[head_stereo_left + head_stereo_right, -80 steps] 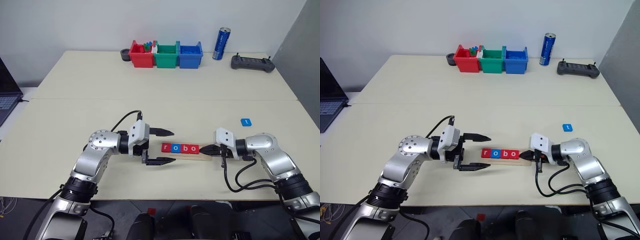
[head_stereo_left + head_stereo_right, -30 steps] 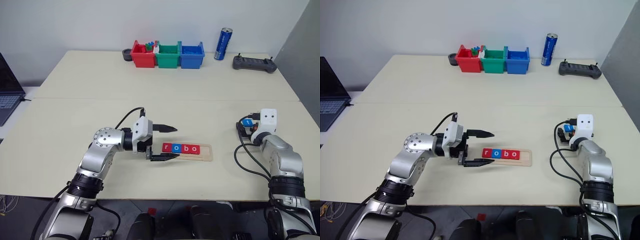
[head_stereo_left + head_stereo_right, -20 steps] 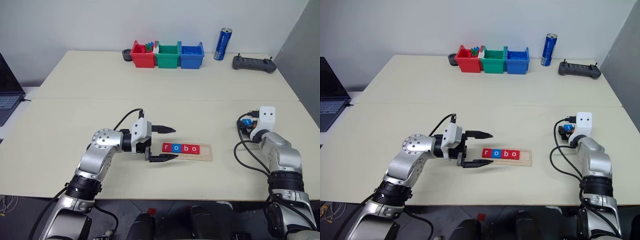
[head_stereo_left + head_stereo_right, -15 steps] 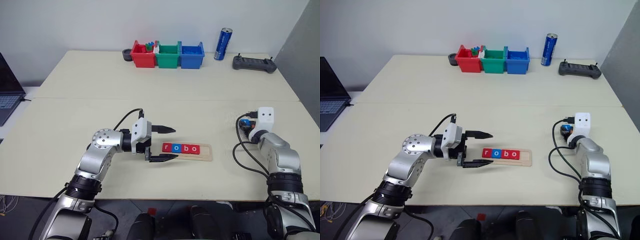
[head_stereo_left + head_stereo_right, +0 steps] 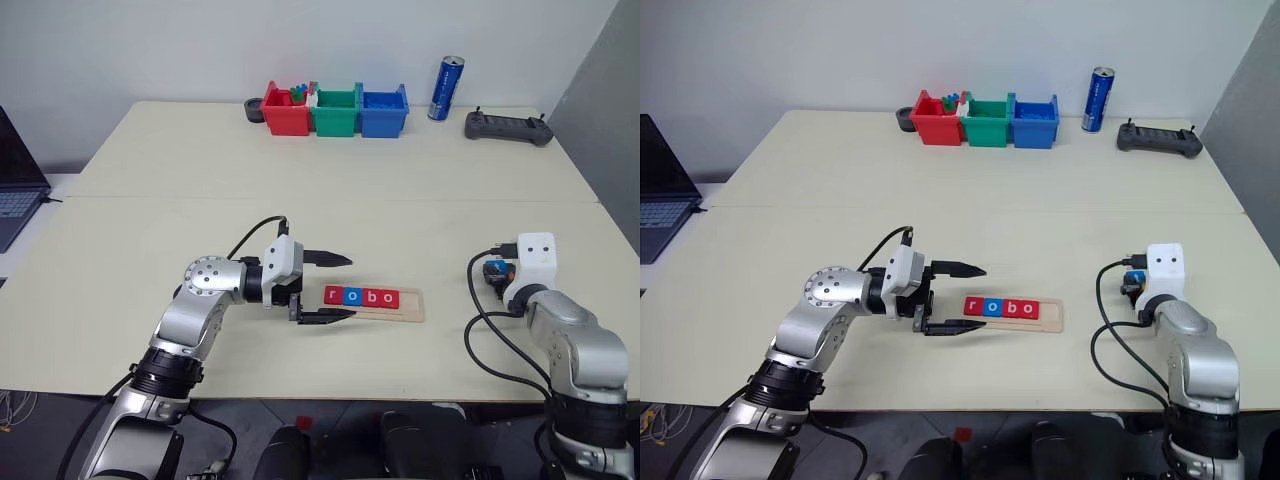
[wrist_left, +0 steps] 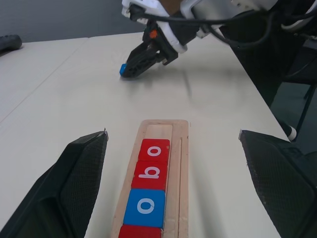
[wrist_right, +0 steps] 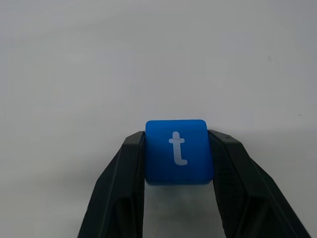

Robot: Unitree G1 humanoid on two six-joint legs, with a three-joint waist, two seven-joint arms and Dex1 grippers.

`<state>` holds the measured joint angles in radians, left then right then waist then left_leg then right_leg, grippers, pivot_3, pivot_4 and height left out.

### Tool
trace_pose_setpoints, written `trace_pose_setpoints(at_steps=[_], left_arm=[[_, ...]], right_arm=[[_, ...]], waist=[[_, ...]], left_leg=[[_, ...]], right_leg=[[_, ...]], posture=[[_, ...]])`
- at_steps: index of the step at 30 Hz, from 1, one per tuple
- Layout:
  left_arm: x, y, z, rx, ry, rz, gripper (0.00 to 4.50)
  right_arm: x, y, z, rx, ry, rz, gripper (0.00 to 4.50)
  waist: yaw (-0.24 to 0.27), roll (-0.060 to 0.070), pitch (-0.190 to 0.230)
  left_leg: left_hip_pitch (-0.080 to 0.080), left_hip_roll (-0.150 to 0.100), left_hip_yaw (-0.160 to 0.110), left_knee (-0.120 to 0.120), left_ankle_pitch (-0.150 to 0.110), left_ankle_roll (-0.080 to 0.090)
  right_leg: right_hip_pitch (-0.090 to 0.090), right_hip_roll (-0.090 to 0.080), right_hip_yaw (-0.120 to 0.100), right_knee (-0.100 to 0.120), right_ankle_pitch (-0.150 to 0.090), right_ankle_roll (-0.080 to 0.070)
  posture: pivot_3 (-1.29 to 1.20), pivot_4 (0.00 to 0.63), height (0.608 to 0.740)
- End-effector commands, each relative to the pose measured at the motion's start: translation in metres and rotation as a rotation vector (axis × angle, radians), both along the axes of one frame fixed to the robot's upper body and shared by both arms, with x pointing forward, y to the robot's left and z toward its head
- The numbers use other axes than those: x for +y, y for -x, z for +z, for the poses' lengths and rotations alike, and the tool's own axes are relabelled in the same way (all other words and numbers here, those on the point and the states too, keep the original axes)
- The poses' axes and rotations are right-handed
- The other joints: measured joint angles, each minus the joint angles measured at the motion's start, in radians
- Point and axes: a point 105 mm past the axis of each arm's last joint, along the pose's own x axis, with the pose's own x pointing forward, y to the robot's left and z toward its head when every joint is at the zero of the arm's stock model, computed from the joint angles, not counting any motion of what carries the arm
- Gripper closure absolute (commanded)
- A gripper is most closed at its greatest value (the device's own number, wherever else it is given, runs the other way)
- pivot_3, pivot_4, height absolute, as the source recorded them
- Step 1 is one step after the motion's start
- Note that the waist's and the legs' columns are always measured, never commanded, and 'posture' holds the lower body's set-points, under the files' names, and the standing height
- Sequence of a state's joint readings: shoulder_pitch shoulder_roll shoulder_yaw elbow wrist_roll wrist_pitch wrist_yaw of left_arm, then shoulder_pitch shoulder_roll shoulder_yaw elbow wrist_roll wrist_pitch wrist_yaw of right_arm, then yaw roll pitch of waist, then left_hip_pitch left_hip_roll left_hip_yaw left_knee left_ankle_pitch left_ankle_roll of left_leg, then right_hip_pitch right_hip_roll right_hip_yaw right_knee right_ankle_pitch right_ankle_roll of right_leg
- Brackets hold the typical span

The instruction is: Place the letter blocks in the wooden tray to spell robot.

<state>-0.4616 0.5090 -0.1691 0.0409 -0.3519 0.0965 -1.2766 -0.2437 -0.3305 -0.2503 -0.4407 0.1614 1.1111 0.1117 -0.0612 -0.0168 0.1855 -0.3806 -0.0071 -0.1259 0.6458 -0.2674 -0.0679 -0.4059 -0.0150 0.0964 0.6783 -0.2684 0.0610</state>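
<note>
Spelling is nearly finished: the wooden tray (image 5: 385,307) lies near the desk's (image 5: 330,200) front edge with four letter blocks (image 5: 361,297) seated in its groove reading r, o, b, o, packed touching from the tray's left end. One bare slot is left at the tray's right end, past the last red tile.

The left hand (image 5: 332,288) hovers just beside the tray's left end, its two fingers spread wide apart and holding nothing, one on each side of the tray's line as its wrist camera shows.

Off to the right and a little further back, the right hand (image 7: 178,163) is clamped on the blue t block (image 7: 178,150), one finger on each side edge, letter facing up, low over the desk.

By my reading, only carrying the t to the bare slot remains. The desk surface between the right hand and the tray is bare, so the path looks open. The right hand sits near the desk's right edge. Far back, the coloured bins (image 5: 334,109), can (image 5: 443,87) and controller (image 5: 506,126) stand well apart.
</note>
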Motion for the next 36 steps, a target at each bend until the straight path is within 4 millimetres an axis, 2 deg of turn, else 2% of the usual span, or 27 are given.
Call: trace_pose_setpoints(at_steps=[1, 4, 14, 19, 23, 28, 33, 36], left_arm=[[-0.002, 0.004, 0.006, -0.037, 0.011, -0.018, 0.0], [-0.003, 0.004, 0.006, -0.035, 0.013, -0.021, 0.0], [-0.004, 0.006, 0.006, -0.038, 0.013, -0.027, 0.0], [-0.004, 0.006, 0.005, -0.038, 0.011, -0.026, 0.0], [-0.005, 0.005, 0.006, -0.042, 0.012, -0.023, 0.0], [-0.005, 0.004, 0.006, -0.045, 0.014, -0.02, 0.0], [-0.007, 0.003, 0.007, -0.048, 0.016, -0.021, 0.0], [-0.006, 0.002, 0.007, -0.048, 0.015, -0.021, 0.0]], right_arm=[[0.025, 0.02, 0.008, 0.017, -0.037, 0.025, 3.04], [0.04, 0.031, -0.002, 0.064, -0.071, 0.028, 3.04], [0.051, 0.047, -0.029, 0.184, -0.125, -0.006, 3.04], [0.057, 0.05, -0.032, 0.205, -0.139, 0.023, 3.04], [0.054, 0.049, -0.034, 0.204, -0.14, 0.014, 1.62], [0.049, 0.042, -0.023, 0.148, -0.115, 0.004, 0.01], [0.037, 0.027, -0.001, 0.052, -0.042, -0.012, 0.01], [0.04, 0.01, 0.021, -0.043, 0.032, 0.079, 0.01]], waist=[[0.001, 0.0, 0.0], [0.001, 0.0, 0.0], [0.003, 0.0, 0.0], [0.003, 0.0, 0.0], [0.003, 0.0, -0.001], [0.003, -0.001, -0.001], [0.003, -0.001, -0.001], [0.003, -0.001, -0.001]], left_leg=[[0.0, 0.0, 0.0, 0.0, 0.0, 0.0], [0.0, 0.0, -0.001, 0.0, 0.0, 0.0], [0.0, 0.0, -0.001, 0.0, 0.0, 0.0], [0.0, 0.0, -0.001, 0.0, 0.0, 0.0], [0.0, 0.0, -0.001, -0.001, 0.0, 0.0], [0.0, 0.0, -0.001, 0.0, 0.0, 0.0], [0.0, 0.0, 0.0, 0.0, 0.0, 0.0], [0.0, 0.0, 0.0, -0.001, 0.0, 0.0]], right_leg=[[0.0, 0.0, 0.0, 0.0, 0.0, 0.0], [0.0, 0.0, -0.001, 0.0, 0.0, 0.0], [0.0, 0.0, -0.001, -0.001, 0.0, 0.0], [0.0, 0.0, -0.001, -0.001, 0.0, 0.0], [0.0, 0.0, -0.001, -0.001, 0.0, 0.0], [0.001, 0.0, -0.001, -0.001, 0.0, 0.0], [0.001, 0.0, -0.001, -0.002, 0.0, 0.0], [0.0, 0.0, -0.001, -0.002, 0.0, 0.0]], posture=[[0.0, 0.15, 0.74], [0.0, 0.15, 0.74], [0.0, 0.15, 0.74], [0.0, 0.15, 0.74], [0.0, 0.15, 0.74], [0.0, 0.15, 0.74], [0.0, 0.15, 0.74], [0.0, 0.15, 0.74]])
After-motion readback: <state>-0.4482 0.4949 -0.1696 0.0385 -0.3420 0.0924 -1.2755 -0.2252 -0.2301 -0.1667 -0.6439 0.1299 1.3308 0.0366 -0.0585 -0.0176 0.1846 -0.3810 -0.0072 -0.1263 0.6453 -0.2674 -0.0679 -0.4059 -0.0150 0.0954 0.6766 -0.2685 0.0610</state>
